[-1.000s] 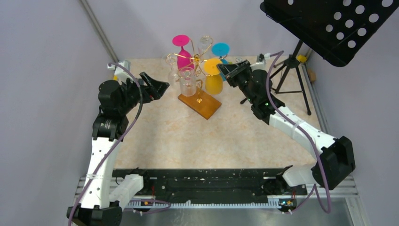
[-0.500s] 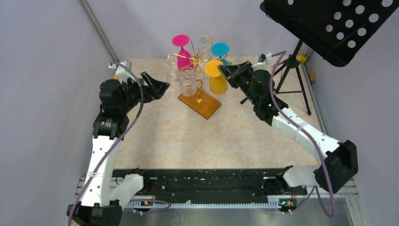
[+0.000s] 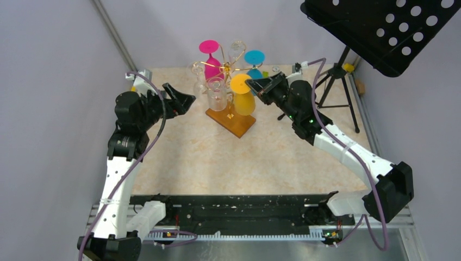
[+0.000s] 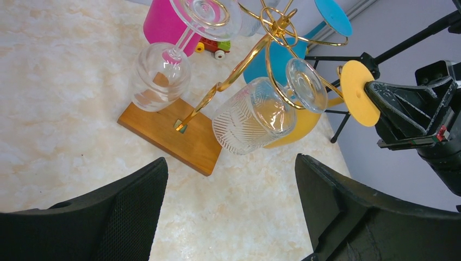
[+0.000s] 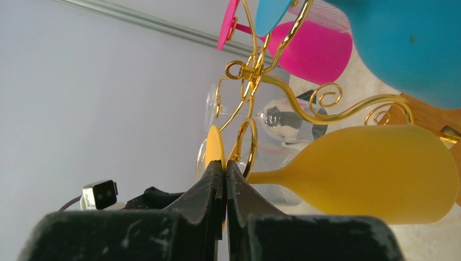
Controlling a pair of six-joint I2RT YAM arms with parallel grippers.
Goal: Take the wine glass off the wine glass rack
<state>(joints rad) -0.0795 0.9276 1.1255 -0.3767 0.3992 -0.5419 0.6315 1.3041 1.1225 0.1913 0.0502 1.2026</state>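
Item: yellow wine glass, hung foot-up from a curled arm of the wine glass rack, far centre of desk. Pinched at the rim of its round foot by the right hand, fingers pressed together. Kept spread wide and touching nothing: the left hand, left of the rack. Noted against one second earlier: closing and leftward shift of right hand, swing of glass toward rack's stem. Foot seen only edge-on from right wrist; blue glass cut off there; ribbed clear glass hard to outline from above.

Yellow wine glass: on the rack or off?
On. The yellow wine glass stem sits in a loop of the wine glass rack; right gripper shut on its foot.
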